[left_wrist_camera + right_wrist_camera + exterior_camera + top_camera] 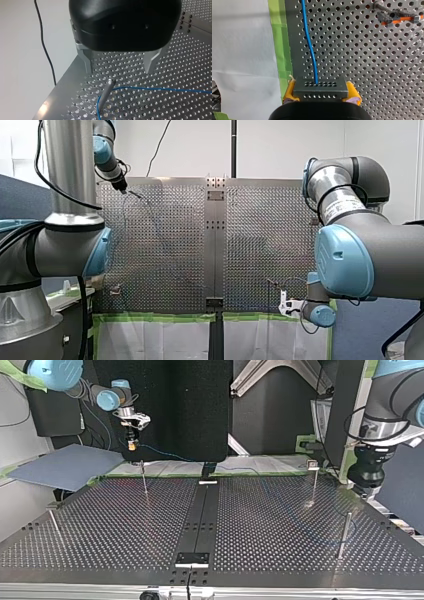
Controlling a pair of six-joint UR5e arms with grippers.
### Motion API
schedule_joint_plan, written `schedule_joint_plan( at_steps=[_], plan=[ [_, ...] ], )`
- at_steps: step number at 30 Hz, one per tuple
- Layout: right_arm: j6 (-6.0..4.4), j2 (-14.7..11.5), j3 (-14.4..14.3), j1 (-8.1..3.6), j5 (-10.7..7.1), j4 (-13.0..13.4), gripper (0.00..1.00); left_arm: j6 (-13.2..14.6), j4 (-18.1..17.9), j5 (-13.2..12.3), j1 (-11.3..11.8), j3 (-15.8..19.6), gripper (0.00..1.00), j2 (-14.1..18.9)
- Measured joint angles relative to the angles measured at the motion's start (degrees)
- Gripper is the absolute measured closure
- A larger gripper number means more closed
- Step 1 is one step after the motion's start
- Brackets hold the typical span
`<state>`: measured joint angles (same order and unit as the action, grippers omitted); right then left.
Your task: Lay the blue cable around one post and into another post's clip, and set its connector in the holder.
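Note:
In the right wrist view my right gripper (321, 93) has its yellow pads shut on the dark connector block (320, 88). The blue cable (309, 42) runs out of the block, ahead over the perforated table. In the top view that gripper (132, 444) hangs above the table's far edge at the left. In the left wrist view my left gripper (119, 67) stands open just above a metal post (107, 92), apart from it. The blue cable (160, 89) bends around this post's foot. A post with an orange clip (397, 16) stands ahead of the connector, to one side.
Several thin posts (144, 479) stand on the table; one carries a clip on top (313, 464). A black plate (192, 558) lies on the centre strip near the top view's front edge. Green tape (279, 45) and white sheeting mark the table's edge by my right gripper.

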<state>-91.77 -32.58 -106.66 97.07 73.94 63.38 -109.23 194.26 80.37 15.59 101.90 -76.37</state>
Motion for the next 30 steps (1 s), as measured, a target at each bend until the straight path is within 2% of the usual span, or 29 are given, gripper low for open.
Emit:
schedule_joint_plan(
  at_steps=[15, 21, 30],
  plan=[
    [0.11, 0.0, 0.0, 0.22, 0.03, -0.2, 0.99, 0.2, -0.6, 0.0, 0.0, 0.4, 0.00, -0.4],
    [0.22, 0.0, 0.0, 0.28, 0.09, -0.5, 0.99, 1.2, -1.9, -0.1, -0.2, 0.5, 0.00, 0.1],
    [0.40, 0.0, -0.1, 0.29, 0.32, -1.1, 0.99, 1.5, -6.2, -3.8, -1.0, 1.8, 0.00, 1.3]
  ],
)
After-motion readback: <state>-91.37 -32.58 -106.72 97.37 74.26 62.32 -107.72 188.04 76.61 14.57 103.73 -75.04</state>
